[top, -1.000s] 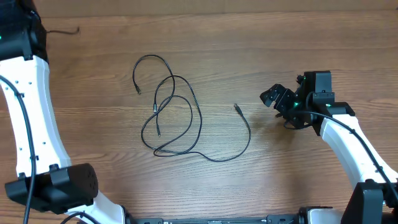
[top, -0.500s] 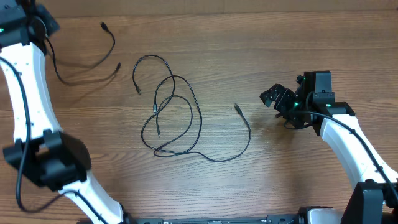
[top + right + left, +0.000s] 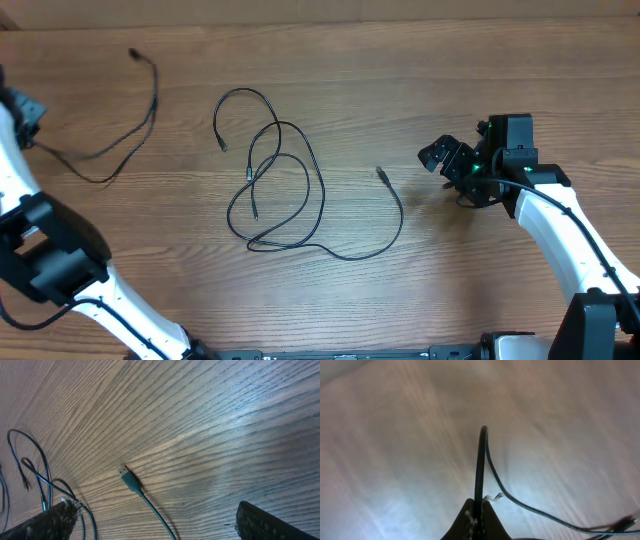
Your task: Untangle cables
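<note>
Cables [image 3: 250, 178] lie looped on the table [image 3: 420, 60], unmoved, well left of the right gripper [image 3: 443, 157], which stays wide. Left gripper [image 3: 478, 520], clamped on one cable [image 3: 156, 100], has lowered it at the far left, clear of the tangle

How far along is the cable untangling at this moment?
Done: one cable is apart from the pile, at the far left of the overhead view. In hand: the left gripper is shut on that cable. Left: the remaining cables loop over each other in the middle; the right gripper is open and empty beside them.
</note>
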